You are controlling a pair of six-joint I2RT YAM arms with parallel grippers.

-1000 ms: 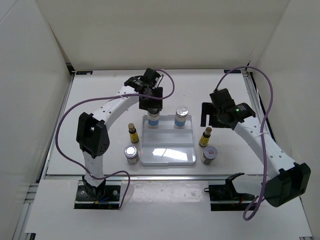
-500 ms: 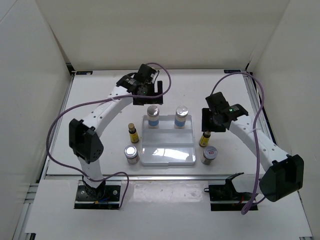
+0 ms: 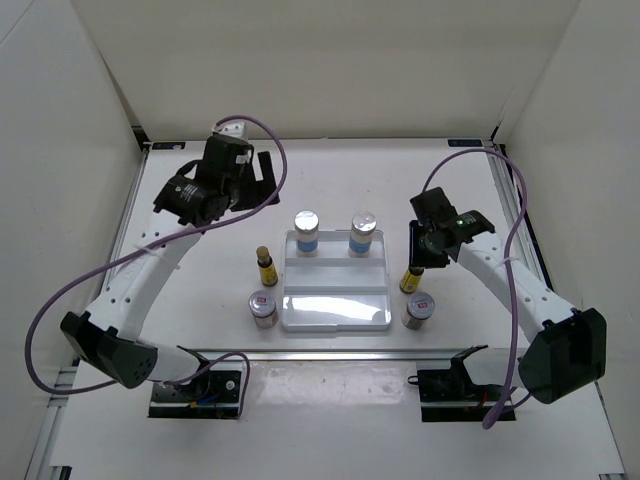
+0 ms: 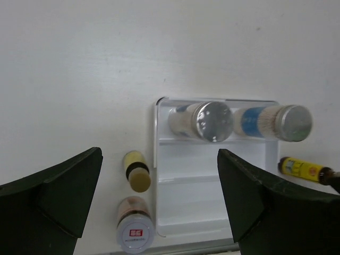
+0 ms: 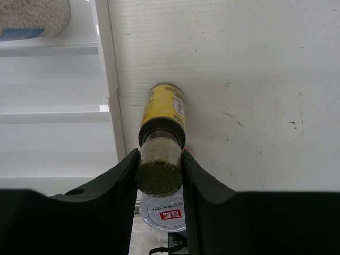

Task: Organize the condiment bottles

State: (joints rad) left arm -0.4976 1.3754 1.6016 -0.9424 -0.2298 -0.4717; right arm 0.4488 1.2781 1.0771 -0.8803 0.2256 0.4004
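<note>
Two white blue-banded condiment bottles (image 3: 306, 232) (image 3: 363, 232) stand on the back tier of the white tray (image 3: 335, 312). Left of the tray stand an amber bottle (image 3: 266, 266) and a silver-lidded jar (image 3: 263, 307). At the tray's right, my right gripper (image 3: 417, 255) is shut on the cap of the other amber bottle (image 5: 163, 111), upright on the table, with the second jar (image 3: 418, 310) just in front. My left gripper (image 3: 258, 183) hangs open, high at the back left, holding nothing; its view looks down on the tray (image 4: 212, 196) and both white bottles (image 4: 204, 120) (image 4: 271, 122).
The tray's middle and front tiers (image 5: 53, 127) hold nothing. White walls close in the table at the back and sides. A metal rail (image 3: 300, 352) runs along the near edge, with the arm bases in front of it.
My left gripper let go of the left white bottle on the tray, opened wide and drew up and back to the left. My right gripper came down and closed on the right amber bottle's cap.
</note>
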